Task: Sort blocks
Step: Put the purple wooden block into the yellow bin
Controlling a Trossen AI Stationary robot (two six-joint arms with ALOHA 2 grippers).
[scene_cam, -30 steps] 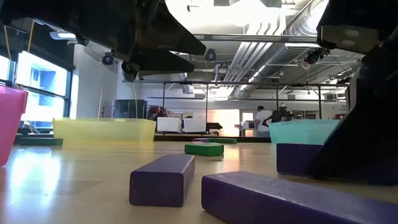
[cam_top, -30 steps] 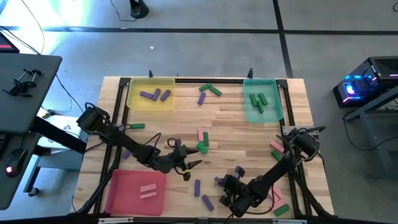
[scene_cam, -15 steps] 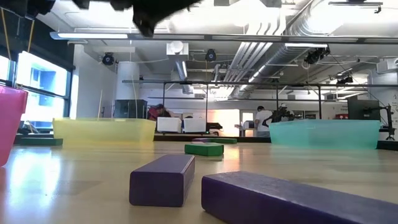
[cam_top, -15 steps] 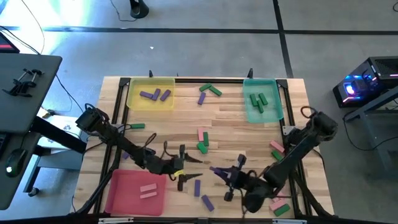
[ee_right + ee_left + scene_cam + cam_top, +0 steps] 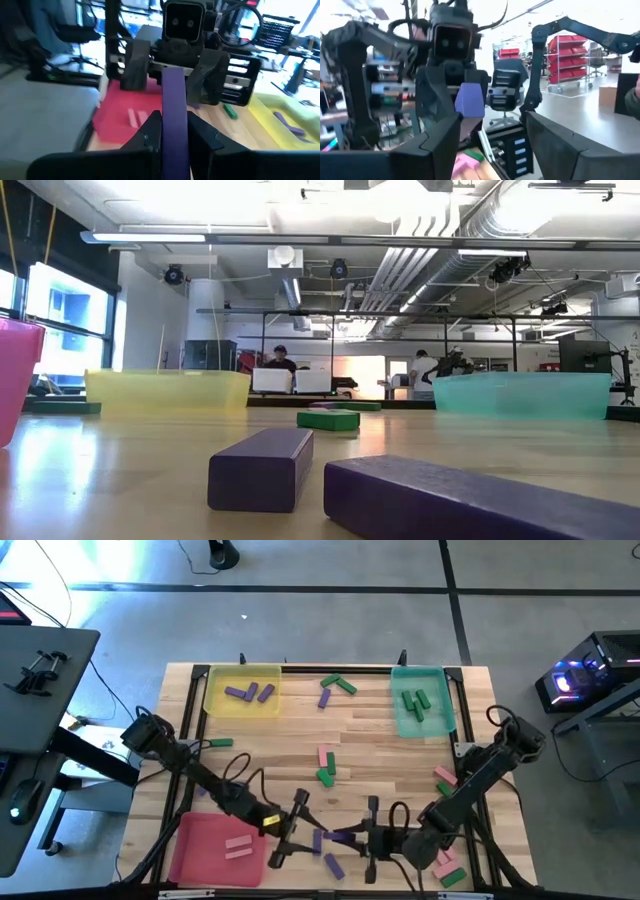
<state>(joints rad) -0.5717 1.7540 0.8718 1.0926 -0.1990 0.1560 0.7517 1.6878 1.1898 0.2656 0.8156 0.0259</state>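
The wooden table fills the centre of the high view, with a yellow tray at its upper left, a teal tray at its upper right and a red tray at its lower left. The yellow tray holds three purple blocks, the teal tray green blocks, the red tray two pink blocks. Loose blocks lie scattered: a green and purple group at upper centre, a pink and green pair mid-table, pink and green ones at lower right. Both arms meet at the lower centre of the frame. The right gripper is clenched on a purple block, held out toward the other arm; the right wrist view shows this block pinched between its fingers. The left gripper faces it with jaws spread wide, grasping nothing. In the low view two purple blocks lie nearest, at lower centre.
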